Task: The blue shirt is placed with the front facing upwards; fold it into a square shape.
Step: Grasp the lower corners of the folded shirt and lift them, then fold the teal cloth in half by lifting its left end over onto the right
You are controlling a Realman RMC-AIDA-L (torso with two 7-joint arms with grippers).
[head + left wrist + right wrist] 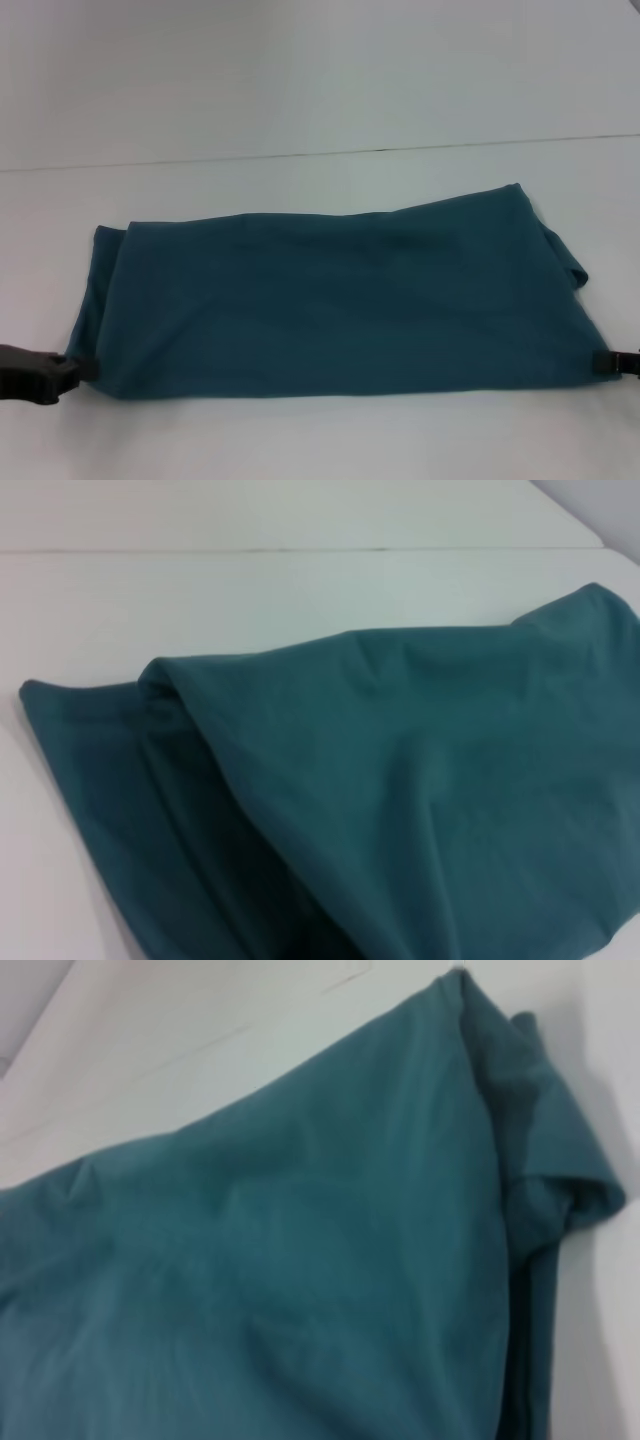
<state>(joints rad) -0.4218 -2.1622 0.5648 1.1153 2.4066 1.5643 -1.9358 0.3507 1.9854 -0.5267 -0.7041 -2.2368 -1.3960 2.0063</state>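
Blue shirt (pixel 330 300) is being met by the grippers at both near corners, already doubled into a wide band.

The shirt is lying across the white table (pixel 320 110), lettering hidden. Its near left corner is being met by the left gripper (pixel 82 370), its near right corner by the right gripper (pixel 600 365); the right jaws are most likely pinching cloth, but whether the left jaws are cannot be told. If only the top layer is being held, layers may be separated on lifting, and the loose sleeve (pixel 570 1175) may be dragged askew.
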